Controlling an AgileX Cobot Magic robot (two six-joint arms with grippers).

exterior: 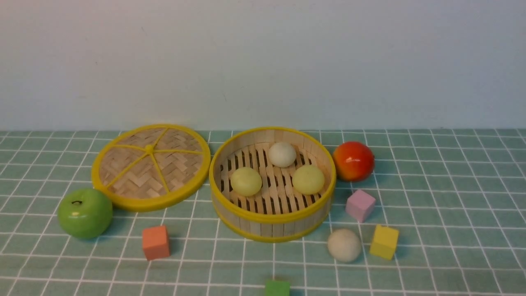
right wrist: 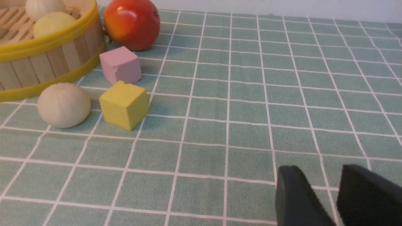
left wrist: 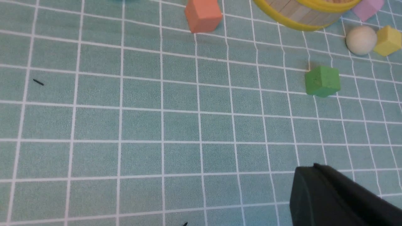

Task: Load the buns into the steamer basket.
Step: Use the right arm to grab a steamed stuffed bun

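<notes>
Front view: three buns in the bamboo steamer basket, one left on the bench. Inside, by clock face with 12 toward the wall: off-white bun near 12, pale green bun near 3, other pale green bun near 9. Last off-white bun sits outside, off the basket's 5 o'clock, near the yellow cube. Right hand is spread, nothing between the fingers; left hand is pressed together, empty. Reckon the right one takes the last bun. Risks: yellow cube is close on the bun's 3 o'clock side, so a wide-open finger coming down there could land on it or shove it into the bun. Pink cube at about 1 o'clock from the bun could get clipped on the way in. Bun is round and smooth; an off-centre squeeze would probably squirt it out toward the basket wall. Carry too low and it snags the yellow rim, maybe dragging the basket. Best drop looks like the gap near 6; release too far toward 12 and it lands on the others or rolls into them. Red-orange fruit hugs the basket around 2, so a basket nudge could set it rolling.
</notes>
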